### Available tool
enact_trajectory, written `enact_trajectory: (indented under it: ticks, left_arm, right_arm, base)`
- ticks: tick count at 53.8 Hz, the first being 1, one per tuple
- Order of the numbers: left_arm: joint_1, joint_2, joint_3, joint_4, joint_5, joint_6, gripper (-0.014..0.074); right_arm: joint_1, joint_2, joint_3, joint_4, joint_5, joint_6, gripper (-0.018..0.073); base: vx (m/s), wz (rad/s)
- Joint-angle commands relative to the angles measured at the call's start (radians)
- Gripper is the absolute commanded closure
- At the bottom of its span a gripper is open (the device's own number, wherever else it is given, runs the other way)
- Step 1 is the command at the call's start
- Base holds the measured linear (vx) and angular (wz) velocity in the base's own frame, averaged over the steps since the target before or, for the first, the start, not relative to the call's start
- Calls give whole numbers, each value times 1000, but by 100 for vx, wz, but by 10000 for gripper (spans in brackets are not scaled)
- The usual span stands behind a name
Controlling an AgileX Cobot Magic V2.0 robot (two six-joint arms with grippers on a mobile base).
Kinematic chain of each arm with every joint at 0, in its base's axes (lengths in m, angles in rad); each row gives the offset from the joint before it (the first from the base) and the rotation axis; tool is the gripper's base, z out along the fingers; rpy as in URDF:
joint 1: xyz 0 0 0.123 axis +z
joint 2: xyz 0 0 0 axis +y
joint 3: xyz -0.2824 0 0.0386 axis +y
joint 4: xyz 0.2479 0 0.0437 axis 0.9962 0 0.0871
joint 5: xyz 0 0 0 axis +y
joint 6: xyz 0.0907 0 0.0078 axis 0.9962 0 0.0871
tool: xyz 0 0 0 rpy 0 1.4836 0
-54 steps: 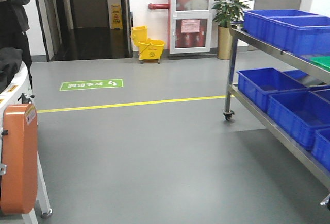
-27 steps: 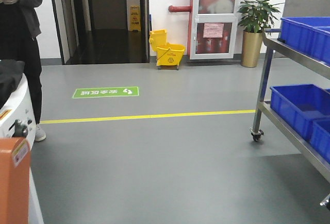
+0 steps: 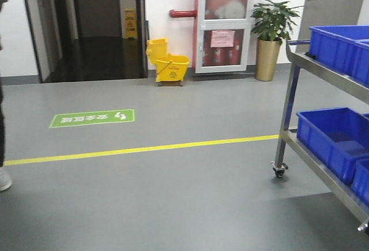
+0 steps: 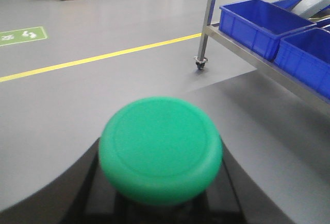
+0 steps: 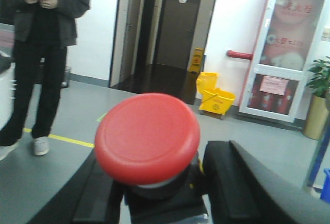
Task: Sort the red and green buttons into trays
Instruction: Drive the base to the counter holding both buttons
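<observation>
Green button [image 4: 161, 149] fills the left wrist view, carried above the grey floor [image 3: 173, 205], and the left gripper [image 4: 162, 203] is drawn in close around its dark body, though the broad cap hides the actual contact. Over on the right, the red button [image 5: 147, 137] stands upright in the right gripper [image 5: 160, 198], with the fingers [image 5: 242, 183] nipped in against the blocky base and the cap riding clear above them. These look like small, light, hard plastic pieces: stiff, nothing to crush. I'd say the smooth round caps would slip and likely give under a push, so the flat-sided body is the place to hold. No trays in any view, only the steel rack [image 3: 323, 72] with blue crates [image 3: 331, 141].
</observation>
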Motion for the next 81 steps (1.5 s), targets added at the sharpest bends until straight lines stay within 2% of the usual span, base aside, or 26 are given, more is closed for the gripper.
enact_trajectory:
  ticks: [1,43,81]
  left_arm:
    - [-4,4,-34,6,-81,-4,596]
    - [-4,4,-34,6,-80,-4,596]
    - [-4,4,-34,6,-80,-4,596]
  right_arm:
    - [-6,11,-33,-10,28,2,570]
    - [-6,11,-33,-10,27,2,570]
    - [-6,11,-33,-10,27,2,570]
  base:
    - [58,-28]
    - [51,-37]
    - [32,-73]
